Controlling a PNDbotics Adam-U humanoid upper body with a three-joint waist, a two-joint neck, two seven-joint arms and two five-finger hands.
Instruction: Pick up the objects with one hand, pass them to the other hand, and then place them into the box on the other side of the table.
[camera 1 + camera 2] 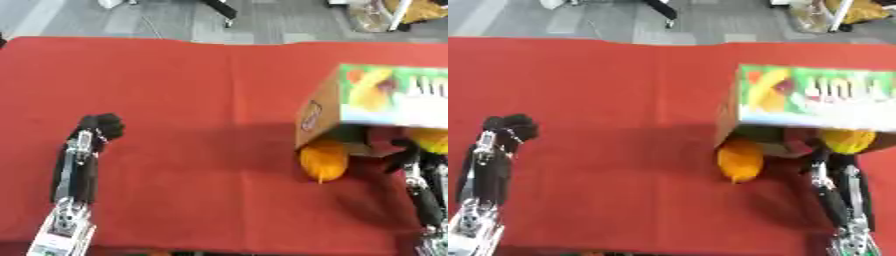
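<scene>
A cardboard box point(815, 97) with a green printed face is held tipped over above the right of the red table point(192, 75), its dark opening facing me. An orange round fruit point(324, 160) lies at the box's near left corner, half under its edge. A second yellow-orange fruit point(846, 140) shows at the box's near right edge. My right hand point(833, 160) reaches up from the lower right and ends directly below this second fruit; the box's shadow hides whether it holds it. My left hand point(101, 127) hovers over the cloth at the left, partly open, fingers bent, with nothing in it.
The red cloth runs to the table's far edge, with grey floor and chair legs point(219, 10) beyond. A yellow bag-like thing point(859, 10) sits on the floor at the far right.
</scene>
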